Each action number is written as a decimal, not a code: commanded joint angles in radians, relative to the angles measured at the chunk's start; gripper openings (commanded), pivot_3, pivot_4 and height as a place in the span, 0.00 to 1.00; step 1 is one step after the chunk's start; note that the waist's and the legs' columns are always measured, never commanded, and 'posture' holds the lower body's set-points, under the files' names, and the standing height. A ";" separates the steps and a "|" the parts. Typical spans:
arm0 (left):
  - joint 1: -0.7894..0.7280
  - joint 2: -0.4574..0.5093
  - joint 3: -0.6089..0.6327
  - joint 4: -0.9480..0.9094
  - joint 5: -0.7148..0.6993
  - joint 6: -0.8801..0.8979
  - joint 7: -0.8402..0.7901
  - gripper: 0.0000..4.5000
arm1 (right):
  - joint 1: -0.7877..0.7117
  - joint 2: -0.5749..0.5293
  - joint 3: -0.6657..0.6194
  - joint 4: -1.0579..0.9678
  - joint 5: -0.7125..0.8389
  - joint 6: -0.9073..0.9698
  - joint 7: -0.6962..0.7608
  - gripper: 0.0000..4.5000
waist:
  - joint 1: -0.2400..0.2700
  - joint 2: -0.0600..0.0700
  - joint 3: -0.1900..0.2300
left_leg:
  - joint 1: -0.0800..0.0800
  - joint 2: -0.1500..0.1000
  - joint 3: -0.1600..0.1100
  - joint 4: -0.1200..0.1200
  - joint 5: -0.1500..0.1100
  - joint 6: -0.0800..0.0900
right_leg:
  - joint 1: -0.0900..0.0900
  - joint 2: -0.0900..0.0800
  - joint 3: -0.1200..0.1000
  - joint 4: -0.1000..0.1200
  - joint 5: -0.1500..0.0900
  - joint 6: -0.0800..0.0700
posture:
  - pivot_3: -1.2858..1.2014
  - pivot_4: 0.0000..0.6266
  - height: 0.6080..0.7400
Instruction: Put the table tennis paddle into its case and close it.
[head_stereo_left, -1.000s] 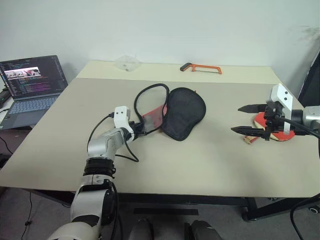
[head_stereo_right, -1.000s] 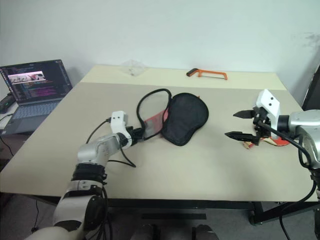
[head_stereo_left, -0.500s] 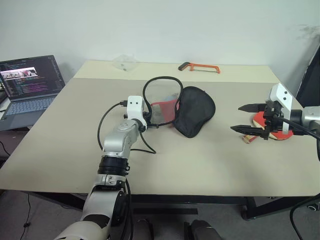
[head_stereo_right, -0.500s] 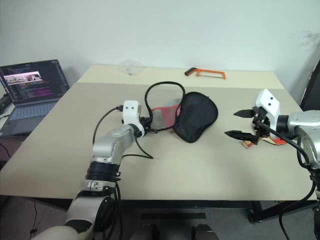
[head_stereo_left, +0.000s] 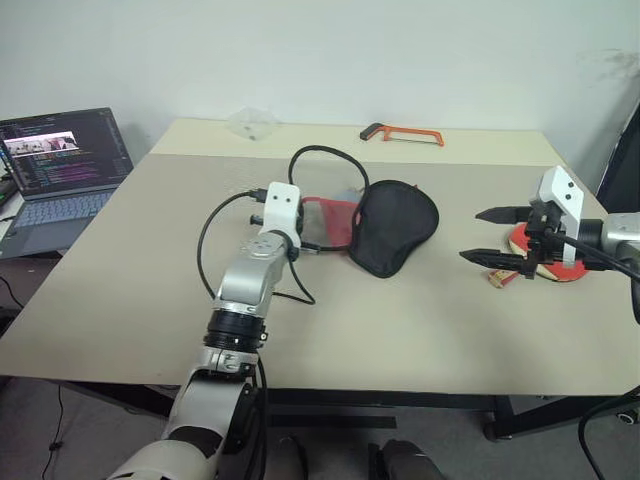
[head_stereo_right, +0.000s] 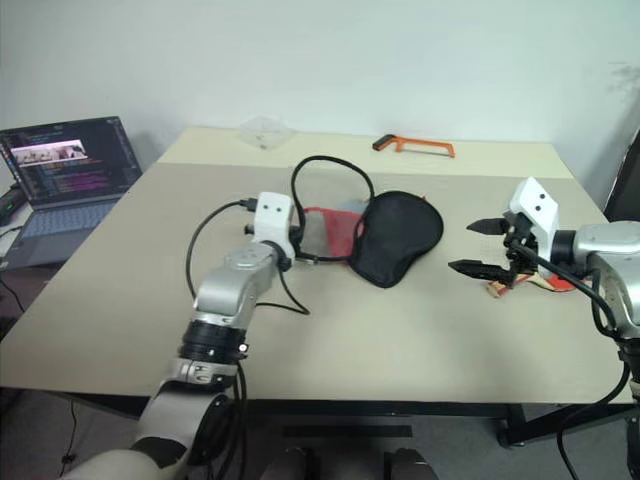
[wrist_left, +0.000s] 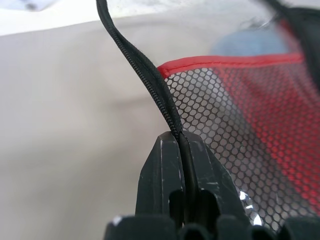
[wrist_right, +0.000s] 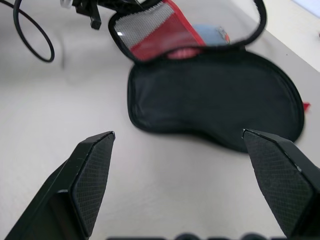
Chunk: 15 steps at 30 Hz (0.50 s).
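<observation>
Holding the case (head_stereo_left: 385, 225) open by one thin strip is the weak point: the left gripper (wrist_left: 182, 145) is pinched shut on the zip edge of the case, right where the red-trimmed mesh begins, and the wrist view shows little more than the zipper tape between the two black fingers. If that tape slides out, the lifted flap would likely drop flat and the opening would be lost. The case sits near the middle of the table (head_stereo_left: 400, 330), its black fabric half lying flat and the windowed half raised towards the left gripper, so a further pull could also drag the whole soft pouch across the surface instead of widening it. The table tennis paddle (head_stereo_left: 545, 262) lies well apart from the case, near the right edge of the table, with the right gripper (head_stereo_left: 492, 236) hovering in front of it, jaws spread wide and holding nothing. A grasp on the flat red face may skid; the handle looks the safer hold, and it points inwards, towards the middle of the table. The orange hacksaw (head_stereo_left: 402, 134) at the far side seems clear of both arms
</observation>
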 joint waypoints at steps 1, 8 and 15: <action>-0.025 -0.051 -0.028 -0.077 0.014 0.024 0.030 0.01 | -0.002 -0.001 -0.039 -0.040 0.019 0.005 -0.009 1.00 | 0.001 0.000 0.000 | 0.000 0.000 0.000 0.000 0.000 0.000 | 0.000 0.000 0.000 0.000 0.000 0.000 | 0.52 0.24 1.00; -0.018 -0.117 -0.046 -0.068 0.046 0.036 0.097 0.01 | 0.019 -0.005 -0.057 -0.061 0.025 0.015 -0.020 1.00 | 0.001 0.000 0.000 | 0.000 0.000 0.000 0.000 0.000 0.000 | 0.000 0.000 0.000 0.000 0.000 0.000 | 0.52 0.24 1.00; -0.060 -0.205 0.014 -0.013 0.035 -0.009 0.195 0.01 | 0.023 -0.001 -0.058 -0.074 0.029 0.024 -0.035 1.00 | 0.002 0.000 0.000 | 0.000 0.000 0.000 0.000 0.000 0.000 | 0.000 0.000 0.000 0.000 0.000 0.000 | 0.52 0.24 1.00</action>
